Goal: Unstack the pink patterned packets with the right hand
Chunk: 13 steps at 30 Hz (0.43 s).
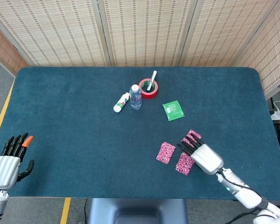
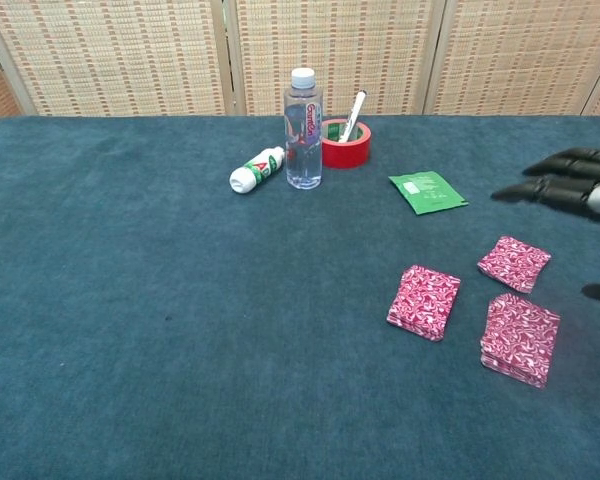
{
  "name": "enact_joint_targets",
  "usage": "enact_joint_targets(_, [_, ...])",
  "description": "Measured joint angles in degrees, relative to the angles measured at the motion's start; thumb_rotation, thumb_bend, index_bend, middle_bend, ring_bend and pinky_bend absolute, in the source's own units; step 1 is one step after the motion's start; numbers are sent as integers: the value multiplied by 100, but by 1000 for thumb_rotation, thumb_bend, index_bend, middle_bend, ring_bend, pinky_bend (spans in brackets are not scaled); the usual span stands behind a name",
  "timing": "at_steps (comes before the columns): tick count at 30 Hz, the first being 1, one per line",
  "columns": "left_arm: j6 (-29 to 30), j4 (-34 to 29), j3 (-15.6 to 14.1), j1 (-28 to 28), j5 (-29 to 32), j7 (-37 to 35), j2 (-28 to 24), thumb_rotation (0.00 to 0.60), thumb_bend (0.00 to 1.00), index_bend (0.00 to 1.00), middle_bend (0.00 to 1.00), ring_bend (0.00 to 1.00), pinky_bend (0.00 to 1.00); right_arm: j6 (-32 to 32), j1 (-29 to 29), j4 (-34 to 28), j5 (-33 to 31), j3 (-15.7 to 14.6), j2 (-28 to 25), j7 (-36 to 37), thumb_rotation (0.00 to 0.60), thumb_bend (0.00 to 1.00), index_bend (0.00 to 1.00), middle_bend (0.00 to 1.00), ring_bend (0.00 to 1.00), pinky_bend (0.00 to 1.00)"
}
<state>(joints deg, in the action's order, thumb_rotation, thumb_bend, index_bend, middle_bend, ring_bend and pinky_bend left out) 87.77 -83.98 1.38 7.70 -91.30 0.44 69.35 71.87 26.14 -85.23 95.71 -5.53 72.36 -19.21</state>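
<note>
Three pink patterned packets lie apart on the blue table near its right front. One packet (image 2: pixel 424 302) (image 1: pixel 165 152) lies to the left. A smaller-looking one (image 2: pixel 514 264) (image 1: pixel 194 134) lies farther back, partly under my fingers in the head view. The third (image 2: pixel 520 339) (image 1: pixel 184 164) looks thicker, like a stack. My right hand (image 1: pixel 205 156) (image 2: pixel 572 188) hovers above them with fingers spread, holding nothing. My left hand (image 1: pixel 8 162) hovers open above the table's left front corner.
At the back middle stand a clear water bottle (image 2: pixel 303 128), a red tape roll (image 2: pixel 346 146) with a white marker (image 2: pixel 354 112) in it, and a small white bottle (image 2: pixel 256 170) lying down. A green sachet (image 2: pixel 427 191) lies behind the packets.
</note>
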Motion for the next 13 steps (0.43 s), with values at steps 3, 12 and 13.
enact_joint_targets(3, [37, 14, -12, -19, -26, -18, 1, 600, 463, 0, 0, 0, 0, 741, -541, -243, -514, 180, -15, -73, 600, 190, 0, 35, 0, 0])
enact_joint_targets(12, [-5, 23, 13, -8, 29, -82, -16, 600, 463, 0, 0, 0, 0, 1269, -1398, -863, -1763, 554, -217, -528, 600, 190, 0, 15, 0, 0])
enact_joint_targets(13, [4, 15, 6, -9, 7, -52, -12, 600, 463, 0, 0, 0, 0, 1259, -1407, -856, -1728, 564, -234, -463, 600, 190, 0, 10, 0, 0])
